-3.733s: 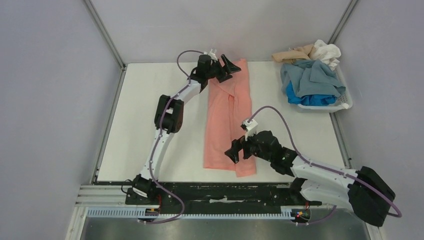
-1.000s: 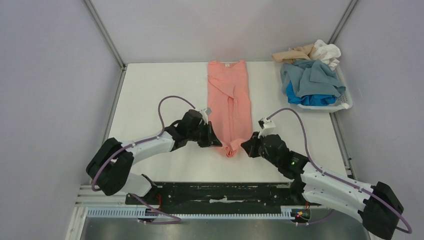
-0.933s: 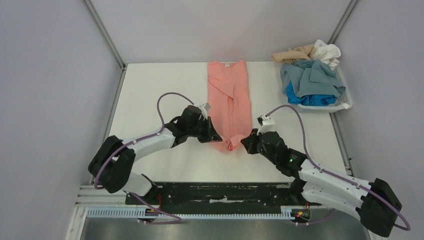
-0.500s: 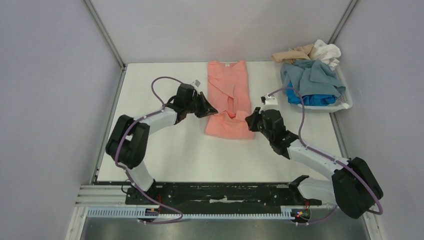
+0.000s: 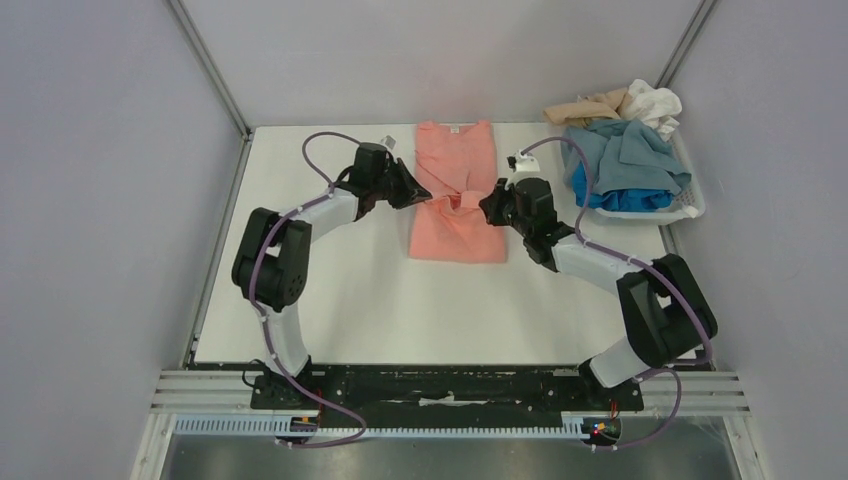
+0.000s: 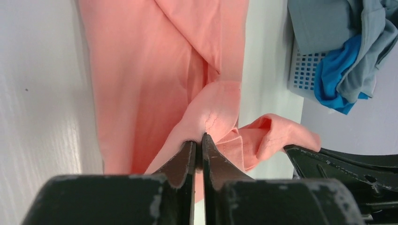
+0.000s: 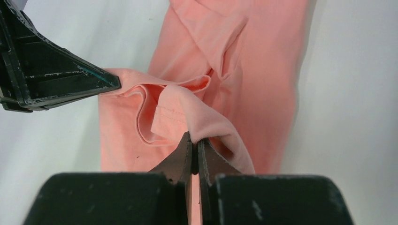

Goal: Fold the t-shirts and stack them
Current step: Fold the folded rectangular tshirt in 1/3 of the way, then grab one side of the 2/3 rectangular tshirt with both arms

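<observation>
The salmon-pink t-shirt (image 5: 455, 240) lies lengthwise mid-table, its white neck label (image 5: 452, 127) at the far end. Its near part is doubled back over itself. My left gripper (image 5: 415, 195) is shut on the raised hem at the left; in the left wrist view the left gripper (image 6: 198, 139) pinches a peak of pink cloth (image 6: 141, 70) at its tips. My right gripper (image 5: 487, 208) is shut on the same hem at the right; the right wrist view has the right gripper (image 7: 193, 138) pinching a fold of the shirt (image 7: 263, 70). The hem sags between the two grippers.
A white plastic basket (image 5: 690, 205) stands at the far right, holding grey-blue (image 5: 625, 155), bright blue (image 5: 625, 200), beige (image 5: 585, 108) and white (image 5: 655, 103) t-shirts. Grey walls with metal posts close in the table on the left, right and back.
Both grippers have carried the shirt's hem from the near side of the table toward the collar, doubling the shirt over itself. Both arms now are bent at the elbows.
</observation>
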Robot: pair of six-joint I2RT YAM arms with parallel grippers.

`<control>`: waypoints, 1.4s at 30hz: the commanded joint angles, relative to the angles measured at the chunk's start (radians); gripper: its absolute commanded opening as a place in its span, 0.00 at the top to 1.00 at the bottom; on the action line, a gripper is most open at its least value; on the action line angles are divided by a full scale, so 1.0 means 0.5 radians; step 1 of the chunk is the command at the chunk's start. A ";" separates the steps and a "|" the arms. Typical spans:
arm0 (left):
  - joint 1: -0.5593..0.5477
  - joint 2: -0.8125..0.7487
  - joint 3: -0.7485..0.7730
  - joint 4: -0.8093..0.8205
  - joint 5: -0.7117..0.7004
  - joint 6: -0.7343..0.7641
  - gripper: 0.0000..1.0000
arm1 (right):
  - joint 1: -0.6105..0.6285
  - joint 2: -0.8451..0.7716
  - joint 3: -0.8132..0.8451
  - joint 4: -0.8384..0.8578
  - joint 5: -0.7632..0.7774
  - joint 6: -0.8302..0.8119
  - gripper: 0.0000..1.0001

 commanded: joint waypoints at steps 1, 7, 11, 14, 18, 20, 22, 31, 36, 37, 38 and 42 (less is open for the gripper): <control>0.028 0.100 0.139 -0.116 -0.104 0.126 0.88 | -0.041 0.157 0.176 0.098 -0.069 -0.050 1.00; 0.040 0.238 0.236 -0.195 -0.213 0.162 0.76 | -0.088 0.348 0.281 0.077 0.022 -0.049 1.00; 0.037 0.272 0.295 -0.256 -0.354 0.209 0.53 | -0.129 0.499 0.383 0.080 -0.016 -0.068 0.99; 0.039 0.298 0.397 -0.382 -0.446 0.292 0.32 | -0.165 0.610 0.467 0.061 -0.022 -0.074 0.86; 0.040 0.233 0.460 -0.494 -0.462 0.383 0.21 | -0.192 0.650 0.562 -0.012 -0.076 -0.102 0.47; 0.035 0.138 0.422 -0.519 -0.476 0.431 0.20 | -0.193 0.608 0.556 -0.040 -0.085 -0.126 0.27; 0.034 0.006 0.338 -0.519 -0.501 0.467 0.19 | -0.193 0.510 0.477 -0.029 -0.097 -0.135 0.02; -0.072 -0.419 -0.319 -0.419 -0.333 0.417 0.18 | -0.193 -0.139 -0.267 -0.021 -0.207 -0.018 0.02; -0.099 -0.584 -0.660 -0.330 -0.367 0.357 0.18 | -0.193 -0.408 -0.591 -0.050 -0.257 0.030 0.02; -0.108 -0.589 -0.697 -0.301 -0.368 0.345 0.18 | -0.194 -0.428 -0.631 -0.040 -0.261 0.039 0.02; -0.116 -0.579 -0.715 -0.275 -0.366 0.334 0.18 | -0.193 -0.432 -0.649 -0.036 -0.259 0.052 0.02; -0.124 -0.455 -0.726 -0.191 -0.314 0.285 0.24 | -0.193 -0.365 -0.671 0.003 -0.354 0.098 0.10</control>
